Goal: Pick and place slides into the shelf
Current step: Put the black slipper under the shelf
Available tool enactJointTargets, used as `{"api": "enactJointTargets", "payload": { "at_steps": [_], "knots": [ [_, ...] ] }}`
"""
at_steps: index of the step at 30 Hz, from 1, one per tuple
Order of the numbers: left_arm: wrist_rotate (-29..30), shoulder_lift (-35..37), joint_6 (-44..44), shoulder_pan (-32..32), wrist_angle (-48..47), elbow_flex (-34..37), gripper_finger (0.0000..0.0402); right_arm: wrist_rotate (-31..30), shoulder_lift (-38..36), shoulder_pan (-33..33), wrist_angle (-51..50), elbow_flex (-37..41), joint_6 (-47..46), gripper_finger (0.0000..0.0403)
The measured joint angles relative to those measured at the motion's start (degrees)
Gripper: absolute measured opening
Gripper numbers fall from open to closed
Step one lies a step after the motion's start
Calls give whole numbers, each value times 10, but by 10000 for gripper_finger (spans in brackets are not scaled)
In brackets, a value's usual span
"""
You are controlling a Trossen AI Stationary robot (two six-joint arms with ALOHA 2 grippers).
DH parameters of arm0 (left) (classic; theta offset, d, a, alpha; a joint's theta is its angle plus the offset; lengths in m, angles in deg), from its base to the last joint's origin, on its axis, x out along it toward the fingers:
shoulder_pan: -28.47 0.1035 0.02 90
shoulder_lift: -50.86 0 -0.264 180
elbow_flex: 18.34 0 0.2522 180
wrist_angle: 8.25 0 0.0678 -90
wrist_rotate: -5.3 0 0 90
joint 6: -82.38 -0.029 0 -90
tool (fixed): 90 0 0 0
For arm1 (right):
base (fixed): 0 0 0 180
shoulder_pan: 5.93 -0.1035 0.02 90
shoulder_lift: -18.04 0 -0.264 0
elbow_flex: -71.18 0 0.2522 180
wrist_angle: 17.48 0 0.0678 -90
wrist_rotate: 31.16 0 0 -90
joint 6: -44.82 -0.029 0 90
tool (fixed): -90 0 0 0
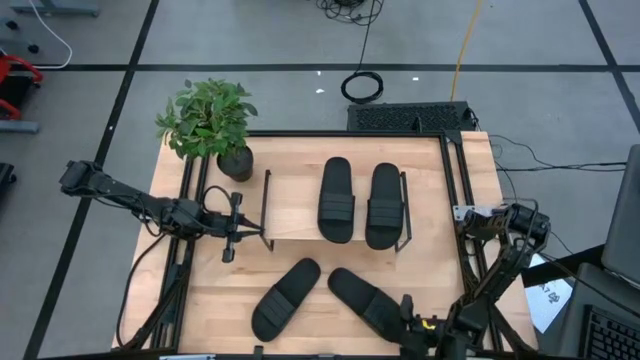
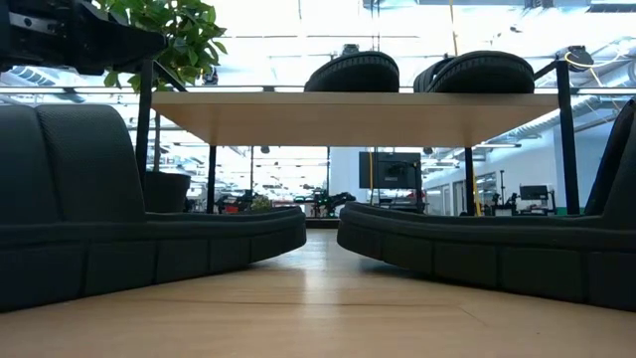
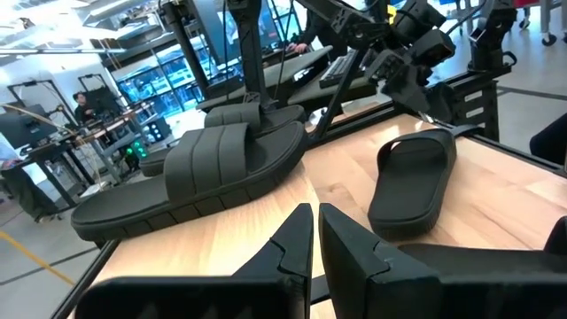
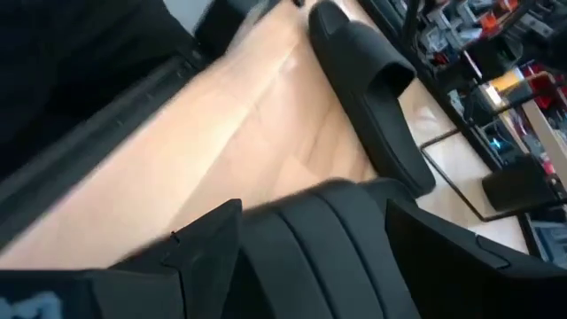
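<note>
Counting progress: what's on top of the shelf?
Two slides lie side by side on the shelf board's right part. The board hides whatever is beneath it from above.

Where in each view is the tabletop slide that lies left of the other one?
High view: slide at bottom centre, in front of the shelf.
Low view: slide in the left foreground.
Left wrist view: slide at the lower right edge, partly cut off.
Right wrist view: slide at top.
Shared landmark: the shelf.

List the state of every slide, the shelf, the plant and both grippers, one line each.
Two slides on the shelf: side by side, straps up.
Left table slide: lying flat, untouched.
Right table slide: flat, strap between the right gripper's fingers.
Shelf: left half bare.
Potted plant: upright.
Left gripper: shut on the shelf's frame.
Right gripper: open.
</note>
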Motion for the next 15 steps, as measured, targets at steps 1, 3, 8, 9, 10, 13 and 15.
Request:
{"api": "enactJointTargets", "payload": {
  "at_steps": [1,3,8,9,10,13,15],
  "knots": [
    [0,0,-2,0,0,0,31,0,0,0,-5,0,-4,270],
    [0,0,-2,0,-2,0,31,-2,0,0,-2,0,-5,270],
    [0,0,7,0,-9,0,31,3,0,-2,-40,-30,-2,270],
    [0,0,10,0,-10,0,31,14,-1,-4,-65,-38,-9,270],
    [0,0,10,0,-10,0,31,20,0,-5,-92,-46,-21,270],
    [0,0,12,0,-9,0,31,38,0,-9,-148,-61,-77,270],
    [0,0,12,0,-9,0,31,49,-1,-9,-164,-62,-100,270]
  ]
}}
